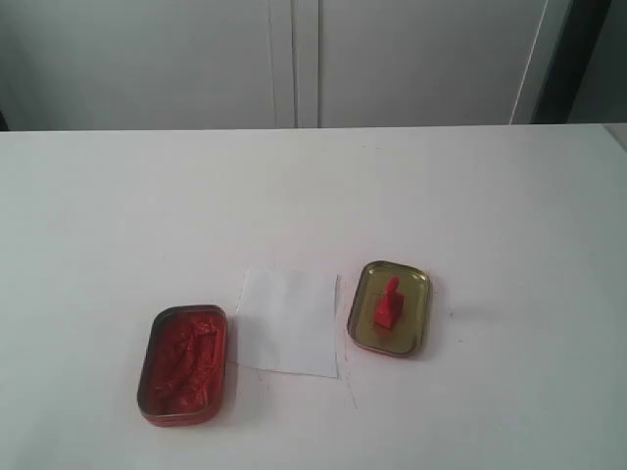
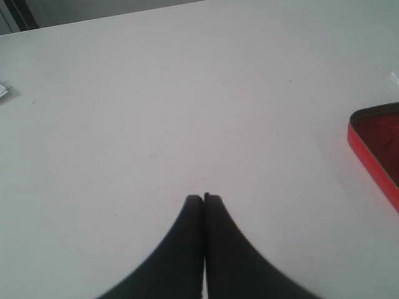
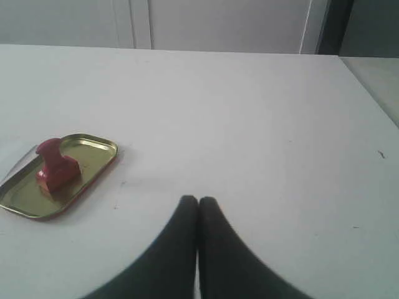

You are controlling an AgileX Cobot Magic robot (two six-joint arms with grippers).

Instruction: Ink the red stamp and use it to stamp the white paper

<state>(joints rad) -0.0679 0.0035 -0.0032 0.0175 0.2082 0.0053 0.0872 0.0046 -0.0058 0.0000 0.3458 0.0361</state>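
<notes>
Two shut grippers, and one tiny red stamp (image 1: 387, 305) standing in its gold lid (image 1: 409, 331).

Going left to right toward the near edge of the table (image 1: 470, 215), the open tin of red paste (image 1: 178, 419) is lying first. The white paper (image 1: 287, 321) is lying flat just beside it, then comes the lid with the stamp upright inside. The stamp is showing a bright red square base and a narrow handle. Being hard plastic, it is probably weighing almost nothing and tipping easily, so pinching the handle from above is looking safest. The left gripper (image 2: 203, 198) and right gripper (image 3: 198, 200) are each showing fingers pressed together, gripping nothing.
</notes>
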